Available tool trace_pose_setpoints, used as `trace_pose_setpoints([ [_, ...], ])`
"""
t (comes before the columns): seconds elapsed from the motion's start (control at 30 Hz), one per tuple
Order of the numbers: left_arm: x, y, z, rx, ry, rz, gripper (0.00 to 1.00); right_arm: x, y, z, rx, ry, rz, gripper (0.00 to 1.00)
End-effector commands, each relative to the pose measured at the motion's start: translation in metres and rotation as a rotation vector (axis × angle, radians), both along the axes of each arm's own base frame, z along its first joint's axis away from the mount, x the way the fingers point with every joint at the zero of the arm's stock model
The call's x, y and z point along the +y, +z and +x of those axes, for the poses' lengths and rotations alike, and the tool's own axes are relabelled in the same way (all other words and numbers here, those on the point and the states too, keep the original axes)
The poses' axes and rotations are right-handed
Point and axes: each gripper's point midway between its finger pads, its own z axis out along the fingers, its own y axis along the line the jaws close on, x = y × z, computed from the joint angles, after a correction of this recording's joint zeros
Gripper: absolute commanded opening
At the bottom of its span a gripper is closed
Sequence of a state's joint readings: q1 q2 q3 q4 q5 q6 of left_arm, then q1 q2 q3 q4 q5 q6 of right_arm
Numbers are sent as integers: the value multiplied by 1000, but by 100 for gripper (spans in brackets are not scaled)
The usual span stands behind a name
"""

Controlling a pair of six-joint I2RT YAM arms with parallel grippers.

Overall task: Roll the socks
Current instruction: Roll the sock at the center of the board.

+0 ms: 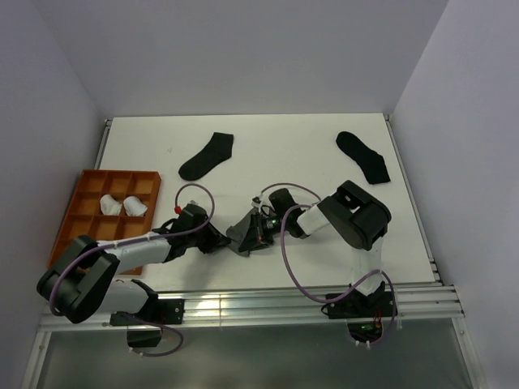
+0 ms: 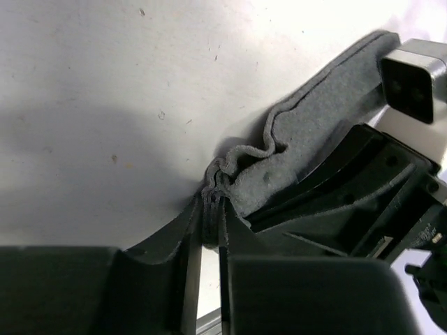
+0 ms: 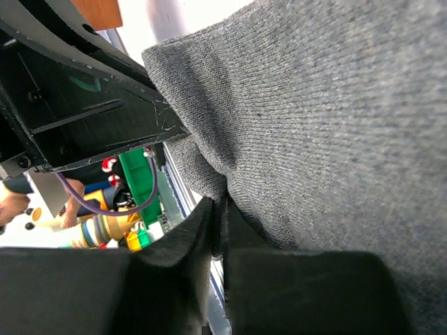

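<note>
Grey sock [image 1: 245, 233]: soft ribbed knit, bunched and creased, held between both grippers near the front edge of the table [image 1: 284, 134].

Left gripper [image 2: 211, 209]: jaws nearly together, pinching a puckered fold of the grey sock.

Right gripper [image 3: 218, 211]: jaws almost closed on the sock's edge. Fabric fills most of that wrist view.

Overhead, the arms cover much of the sock, so its full outline cannot be made out.

Far side of the table: left dark sock [image 1: 207, 156] and right dark sock [image 1: 363, 156] lie flat, well apart.

Orange tray [image 1: 81, 180], left: first white bundle [image 1: 109, 204] and second white bundle [image 1: 135, 206] in adjacent compartments.
</note>
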State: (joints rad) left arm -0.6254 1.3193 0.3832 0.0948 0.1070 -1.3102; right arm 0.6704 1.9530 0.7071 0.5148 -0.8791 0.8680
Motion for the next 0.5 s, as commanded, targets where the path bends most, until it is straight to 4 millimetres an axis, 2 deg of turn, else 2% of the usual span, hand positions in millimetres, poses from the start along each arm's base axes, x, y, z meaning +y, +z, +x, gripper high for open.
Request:
trace_pose_setpoints([
  [0.0, 26, -33, -23, 139, -4, 187, 13, -14, -21, 10, -87, -40, -121, 15],
  [0.03, 28, -33, -23, 141, -16, 210, 12, -13, -11, 12, -128, -40, -111, 20],
  [0.07, 31, -34, -27, 164, -27, 234, 11, -15, -10, 16, -172, -54, -129, 24],
  [0.1, 29, -29, -21, 160, -33, 245, 11, -16, -7, 19, -236, -43, -137, 31],
  [0.13, 30, -28, -19, 156, -48, 270, 10, -15, 5, 18, -290, -33, -145, 34],
  [0.17, 36, -29, -24, 188, -57, 310, 9, -18, 5, 27, -353, -65, -190, 37],
  [0.2, 32, -23, -16, 182, -67, 322, 9, -22, 5, 26, -402, -45, -228, 41],
  [0.23, 32, -21, -14, 180, -91, 342, 8, -21, 19, 31, -471, -59, -234, 43],
  [0.27, 36, -22, -20, 214, -107, 374, 7, -19, 22, 28, -519, -49, -251, 44],
  [0.3, 31, -17, -13, 210, -118, 378, 6, -25, 22, 37, -598, -79, -318, 46],
  [0.33, 32, -16, -12, 213, -142, 396, 6, -25, 34, 39, -661, -94, -323, 46],
  [0.37, 35, -16, -8, 206, -136, 428, 6, -20, 38, 33, -712, -81, -336, 47],
  [0.4, 34, -14, -5, 219, -147, 443, 6, -28, 47, 46, -815, -141, -398, 47],
  [0.47, 31, -14, -4, 227, -176, 451, 6, -27, 51, 43, -898, -145, -439, 47],
])
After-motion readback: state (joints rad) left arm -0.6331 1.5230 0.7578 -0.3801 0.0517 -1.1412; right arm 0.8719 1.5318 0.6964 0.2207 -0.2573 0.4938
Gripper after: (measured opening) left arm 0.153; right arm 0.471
